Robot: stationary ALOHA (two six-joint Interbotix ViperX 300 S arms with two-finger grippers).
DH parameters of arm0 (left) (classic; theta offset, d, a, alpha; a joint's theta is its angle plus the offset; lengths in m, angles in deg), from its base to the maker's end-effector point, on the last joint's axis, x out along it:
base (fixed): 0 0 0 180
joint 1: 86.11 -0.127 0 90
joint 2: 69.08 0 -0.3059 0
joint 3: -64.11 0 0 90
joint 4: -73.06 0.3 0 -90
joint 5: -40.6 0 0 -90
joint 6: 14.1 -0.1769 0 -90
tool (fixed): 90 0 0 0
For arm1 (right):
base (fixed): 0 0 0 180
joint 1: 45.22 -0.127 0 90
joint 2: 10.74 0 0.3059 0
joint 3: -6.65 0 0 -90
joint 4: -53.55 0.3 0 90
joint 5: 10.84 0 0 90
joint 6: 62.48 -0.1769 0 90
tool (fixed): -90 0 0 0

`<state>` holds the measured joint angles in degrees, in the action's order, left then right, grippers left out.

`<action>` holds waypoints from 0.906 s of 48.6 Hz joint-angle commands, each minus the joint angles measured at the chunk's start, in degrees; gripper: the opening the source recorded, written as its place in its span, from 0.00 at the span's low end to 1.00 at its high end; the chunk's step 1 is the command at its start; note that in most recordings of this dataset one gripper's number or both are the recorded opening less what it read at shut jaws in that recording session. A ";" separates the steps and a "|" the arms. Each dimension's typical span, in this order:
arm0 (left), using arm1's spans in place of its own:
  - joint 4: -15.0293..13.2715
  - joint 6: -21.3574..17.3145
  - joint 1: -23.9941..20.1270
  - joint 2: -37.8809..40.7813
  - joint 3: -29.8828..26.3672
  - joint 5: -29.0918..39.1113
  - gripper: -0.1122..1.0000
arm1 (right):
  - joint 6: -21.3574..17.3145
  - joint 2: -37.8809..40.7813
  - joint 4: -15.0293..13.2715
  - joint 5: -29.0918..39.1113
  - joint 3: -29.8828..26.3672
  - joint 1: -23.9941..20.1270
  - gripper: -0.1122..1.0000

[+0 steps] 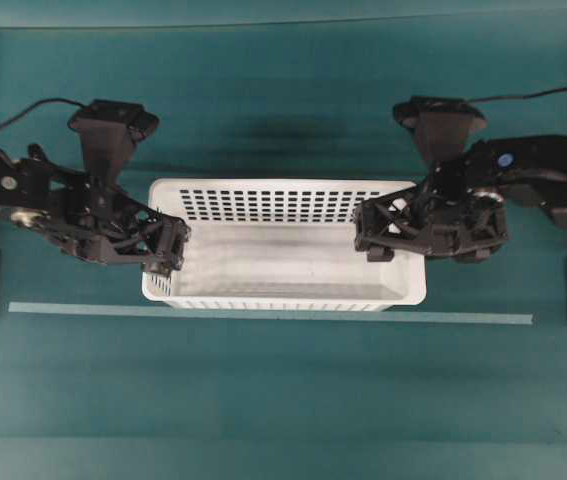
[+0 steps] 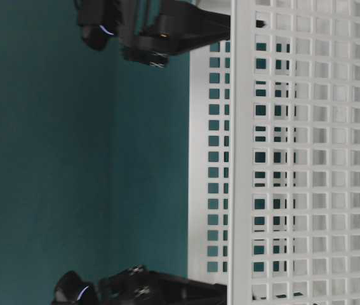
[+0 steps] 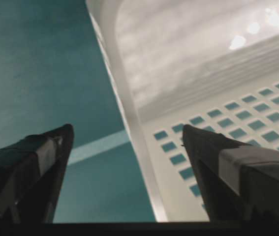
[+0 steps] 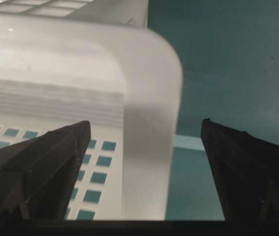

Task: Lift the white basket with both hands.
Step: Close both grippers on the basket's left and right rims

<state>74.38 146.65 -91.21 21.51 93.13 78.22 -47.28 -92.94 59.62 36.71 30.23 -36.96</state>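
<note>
The table (image 1: 283, 400) is covered in a dark teal cloth that runs across the whole surface and up toward the far edge. A thin strip of pale teal tape (image 1: 263, 314) lies flat on it, running straight from left to right, parallel to the near edge and stopping short of both side edges. A soft dark shadow (image 1: 278, 135) sits on the cloth toward the far edge.

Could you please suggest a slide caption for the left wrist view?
Left gripper open, its fingers straddling the white basket rim above the teal table.
</note>
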 commanded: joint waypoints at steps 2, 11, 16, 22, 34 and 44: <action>0.18 0.18 -0.35 2.37 -0.62 -1.41 0.95 | 0.00 1.76 -0.18 -1.58 -0.18 -0.35 0.93; 0.26 0.44 -0.35 3.25 -0.88 -1.58 0.95 | -0.09 1.49 -0.18 -1.85 0.53 -0.35 0.93; 0.26 0.53 -0.53 3.16 -0.70 -1.58 0.95 | -0.62 1.58 -0.18 -2.02 0.79 -0.35 0.92; 0.26 0.62 -0.53 3.16 -0.62 -3.25 0.94 | -1.41 1.49 -0.18 -3.16 1.49 -0.35 0.90; 0.26 1.58 -0.53 3.52 -0.62 -5.01 0.70 | -4.57 1.05 0.00 -5.71 2.72 -0.26 0.57; 0.26 1.67 -0.53 3.60 -0.09 -5.01 0.24 | -7.29 0.97 -0.09 -4.92 2.99 -0.26 0.25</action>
<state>74.38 148.41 -92.00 24.06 93.40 73.47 -54.22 -92.76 59.62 31.70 33.39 -37.31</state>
